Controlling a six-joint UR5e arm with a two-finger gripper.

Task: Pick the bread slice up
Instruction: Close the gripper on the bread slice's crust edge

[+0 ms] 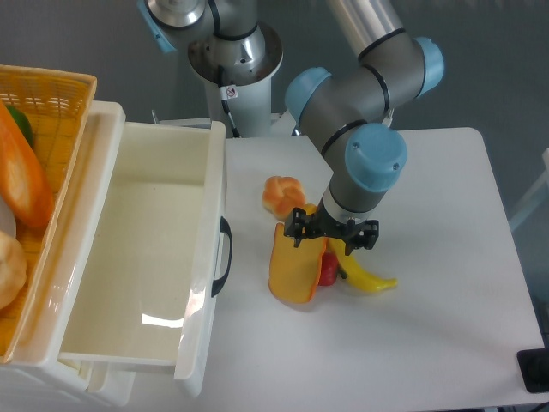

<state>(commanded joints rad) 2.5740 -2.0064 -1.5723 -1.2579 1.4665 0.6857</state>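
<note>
The bread slice (296,273) has a yellow-orange face and a darker orange rim. It lies tilted on the table, below my gripper (317,246). The gripper points down over the middle of the table and is fully open. The fingertips are in view.
A small peach bun (283,195) lies just behind the slice. A red toy (328,270) and a yellow banana (366,277) lie right beside it. An open white drawer (137,257) with a black handle (225,256) is to the left. A yellow basket (51,94) holds an orange loaf (21,176).
</note>
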